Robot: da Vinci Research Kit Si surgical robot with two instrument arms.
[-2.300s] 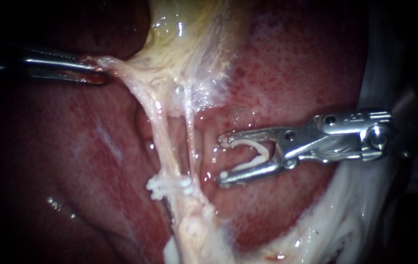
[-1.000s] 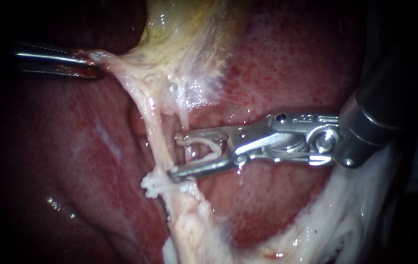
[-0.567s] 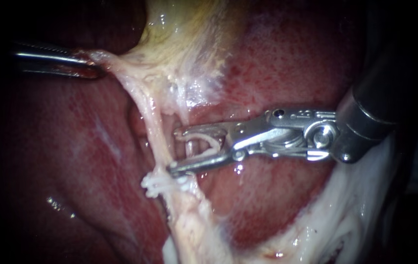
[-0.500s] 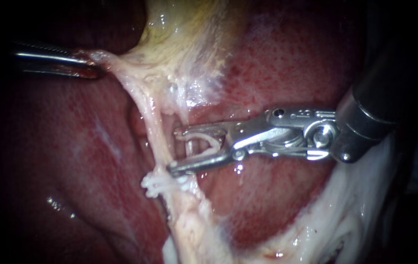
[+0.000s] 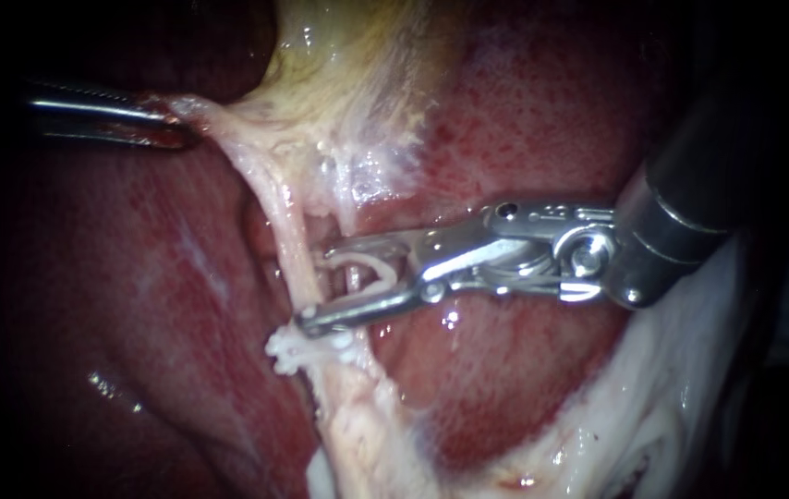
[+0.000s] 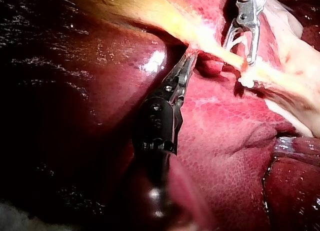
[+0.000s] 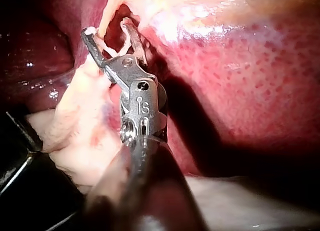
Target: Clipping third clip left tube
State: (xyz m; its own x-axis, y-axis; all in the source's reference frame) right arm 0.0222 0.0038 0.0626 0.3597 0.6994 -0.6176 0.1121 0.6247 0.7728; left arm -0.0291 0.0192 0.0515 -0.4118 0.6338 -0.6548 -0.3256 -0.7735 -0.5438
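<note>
My left instrument (image 5: 173, 125) comes in from the left; its jaws are pressed together on a flap of pale tissue (image 5: 214, 125) and pinch it tight; the left wrist view shows the same pinch (image 6: 191, 53), right at the edge of the pale band; this tissue runs up into the yellow gallbladder (image 5: 348, 55); the red liver (image 5: 524, 120) lies behind it all; two strands hang down from the pale tissue; the thick one is the left tube (image 5: 285, 231), and the thin one beside it is the right tube (image 5: 351, 280); low on the left tube sit some small white clips (image 5: 307, 349), close together; my right instrument (image 5: 319, 285) comes in from the right; its jaws are spread wide, and a white open clip (image 5: 378, 270) sits in the gap and touches both jaws; the lower jaw's tip lies across the front of the left tube, just above the white clips; the upper jaw's tip is just beside the tube, higher up; the right tube passes through the gap; in the right wrist view (image 7: 105, 28) a pale strand runs between the two jaws; in the left wrist view (image 6: 239, 51) the jaws are both at the upper edge of the pale band.
</note>
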